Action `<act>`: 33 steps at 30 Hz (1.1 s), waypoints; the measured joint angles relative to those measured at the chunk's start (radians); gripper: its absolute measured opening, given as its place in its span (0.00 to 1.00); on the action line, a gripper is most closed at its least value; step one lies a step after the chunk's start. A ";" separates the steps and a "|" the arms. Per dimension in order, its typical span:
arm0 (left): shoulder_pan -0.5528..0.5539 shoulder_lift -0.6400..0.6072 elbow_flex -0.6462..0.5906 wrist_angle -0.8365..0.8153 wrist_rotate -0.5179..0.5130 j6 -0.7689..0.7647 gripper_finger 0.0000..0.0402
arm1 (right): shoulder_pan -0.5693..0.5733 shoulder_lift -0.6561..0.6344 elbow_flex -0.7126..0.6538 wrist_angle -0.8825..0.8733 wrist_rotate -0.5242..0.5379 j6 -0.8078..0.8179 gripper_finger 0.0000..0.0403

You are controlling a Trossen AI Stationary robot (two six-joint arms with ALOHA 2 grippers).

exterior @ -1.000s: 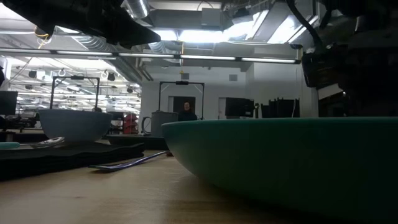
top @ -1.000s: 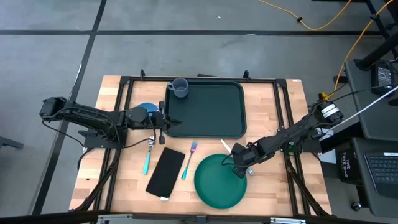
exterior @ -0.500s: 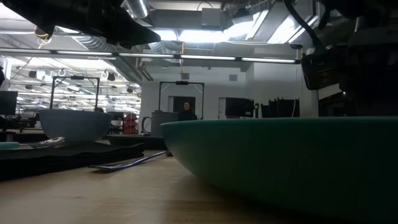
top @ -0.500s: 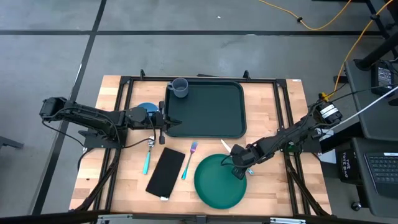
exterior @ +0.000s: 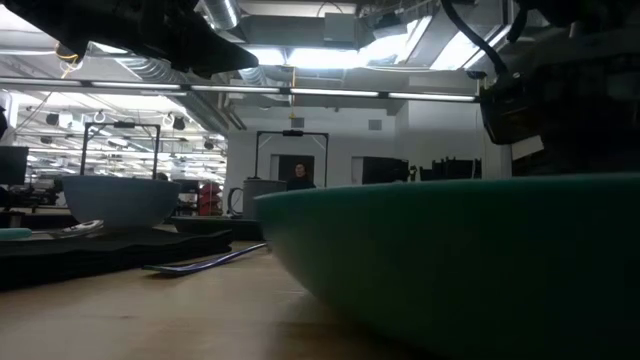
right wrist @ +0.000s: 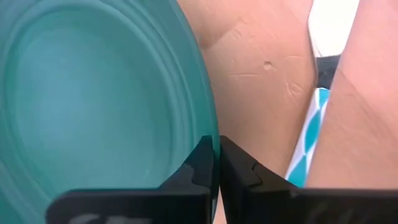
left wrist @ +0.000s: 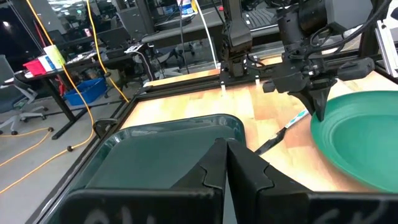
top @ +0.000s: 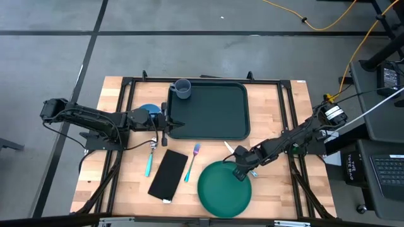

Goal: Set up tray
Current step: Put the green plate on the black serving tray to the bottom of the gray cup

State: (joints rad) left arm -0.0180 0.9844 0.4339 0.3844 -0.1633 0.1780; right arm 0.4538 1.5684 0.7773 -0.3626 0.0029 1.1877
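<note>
The tray point(top: 209, 111) lies at the far middle of the table point(top: 113, 189), its far edge close to the table's back frame, with a grey cup point(top: 182, 89) on its far left corner. The left gripper point(top: 165, 123) hovers high over the tray's left rim, fingers pressed together. The right gripper point(top: 238, 172) is at the far right edge of the round green plate point(top: 225, 192), fingers pinched on its rim. Bare wood lies between plate and tray, and a white-handled utensil point(top: 228, 147) lies there.

To the plate's left lie a fork point(top: 192, 161), a black rectangle point(top: 168, 174) and a teal-handled spoon point(top: 150, 157).

The left wrist view shows the plate tilted under the other arm; the high view does not. The low view shows a bowl point(exterior: 120, 200) beyond the plate rim.

Compared with a second ago, the right fingers have closed and the plate has shifted toward the near edge.
</note>
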 joint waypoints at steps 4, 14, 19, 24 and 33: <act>0.000 0.000 0.000 0.000 0.000 0.000 0.01 | -0.001 -0.004 0.000 -0.002 -0.004 0.042 0.03; 0.000 0.000 0.000 -0.012 0.000 0.000 0.01 | -0.002 -0.098 0.037 -0.125 0.105 0.064 0.03; 0.000 0.000 0.000 -0.023 0.000 0.000 0.01 | -0.002 -0.121 0.096 -0.274 0.180 0.060 0.03; 0.000 0.000 0.000 -0.020 0.000 0.000 0.01 | -0.026 -0.125 0.147 -0.365 0.206 0.002 0.03; 0.000 0.000 0.000 0.026 0.000 -0.014 0.01 | -0.199 -0.125 0.228 -0.399 0.210 -0.264 0.03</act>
State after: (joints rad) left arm -0.0180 0.9844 0.4339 0.4102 -0.1631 0.1635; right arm 0.2550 1.4437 1.0048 -0.7618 0.2127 0.9239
